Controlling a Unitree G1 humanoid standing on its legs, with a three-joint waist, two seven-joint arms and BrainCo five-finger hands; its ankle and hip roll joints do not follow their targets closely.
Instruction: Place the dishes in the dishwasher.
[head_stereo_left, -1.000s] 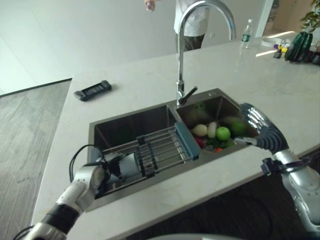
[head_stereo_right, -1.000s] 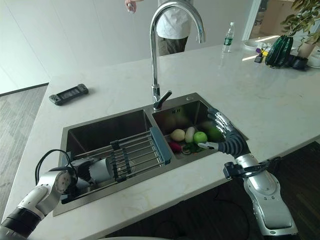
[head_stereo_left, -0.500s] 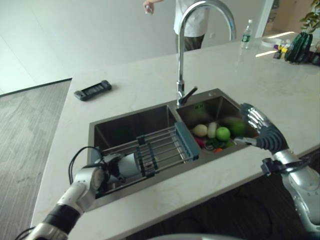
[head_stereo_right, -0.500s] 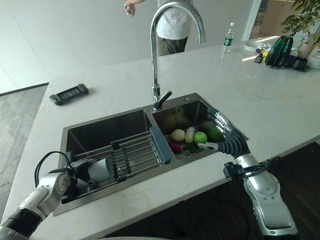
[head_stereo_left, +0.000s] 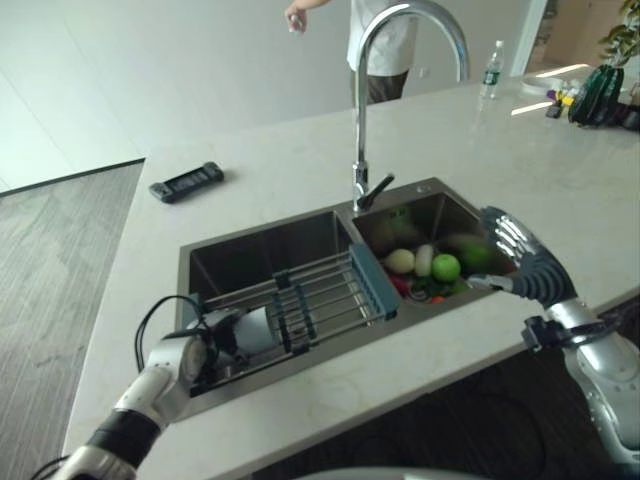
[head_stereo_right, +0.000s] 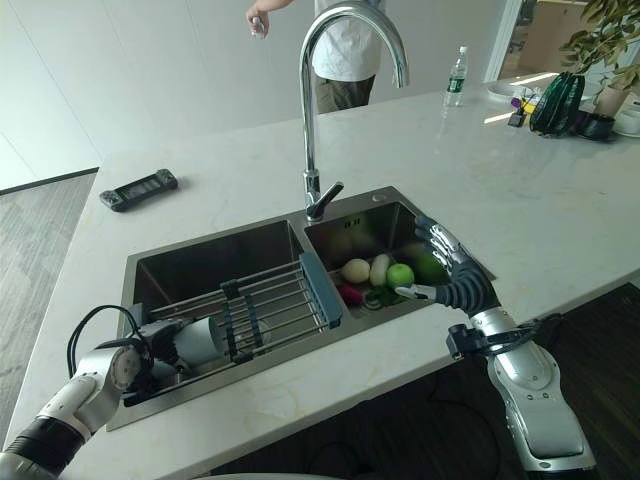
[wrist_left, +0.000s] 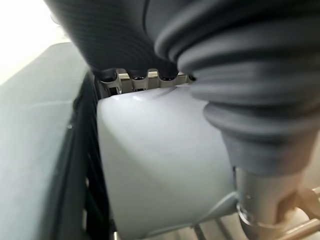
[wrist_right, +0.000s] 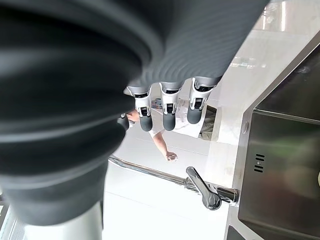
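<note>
A pale grey cup (head_stereo_left: 260, 329) lies on its side in the left basin of the steel double sink (head_stereo_left: 300, 378), at the near end of a sliding wire rack (head_stereo_left: 325, 293) with a blue end. My left hand (head_stereo_left: 212, 338) reaches down into that basin and is open around the cup. In the left wrist view the fingers (wrist_left: 135, 80) are spread beyond the cup (wrist_left: 160, 160) and the thumb (wrist_left: 265, 200) stands open at its side. My right hand (head_stereo_left: 515, 250) hovers open over the right rim of the right basin, holding nothing.
The right basin holds a green apple (head_stereo_left: 446, 266) and other vegetables. A tall curved faucet (head_stereo_left: 360, 100) rises behind the sink. On the white counter lie a black remote (head_stereo_left: 186, 181), a water bottle (head_stereo_left: 491, 68) and a dark green vase (head_stereo_left: 598, 92). A person (head_stereo_left: 375, 40) stands beyond.
Both arms and the cup stay where they were. Only the person's raised hand beyond the counter has shifted a little.
</note>
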